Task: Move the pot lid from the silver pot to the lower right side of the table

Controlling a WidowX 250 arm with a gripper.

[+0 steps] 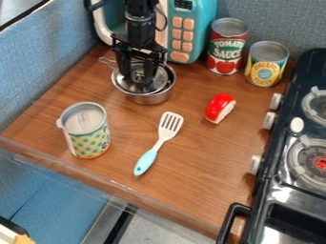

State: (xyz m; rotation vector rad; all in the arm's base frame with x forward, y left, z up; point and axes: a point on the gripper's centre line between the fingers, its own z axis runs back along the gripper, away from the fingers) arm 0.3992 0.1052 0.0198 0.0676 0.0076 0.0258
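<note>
Lying at six o'clock on the brown wooden table [207, 162] is a white slotted spatula [160, 142] with a turquoise handle. Toward twelve, a round silver metal lid [136, 89] sits on the round silver pot [150, 99], the black two-finger gripper [138, 80] over it, fingers apart.

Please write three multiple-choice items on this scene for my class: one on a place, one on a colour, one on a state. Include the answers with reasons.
1. Where is the pot lid?
A) On the stove
B) At the silver pot, under the gripper
C) Beside the spatula

2. What colour is the spatula's handle?
A) Red
B) Black
C) Light blue

3. How does the dotted can stand?
A) Upright
B) On its side
C) Upside down

Answers:
1. B: the lid shows within the pot's rim, below the gripper.
2. C: the handle is light blue, the slotted head white.
3. A: its base is on the table, its lidded top up.
</note>
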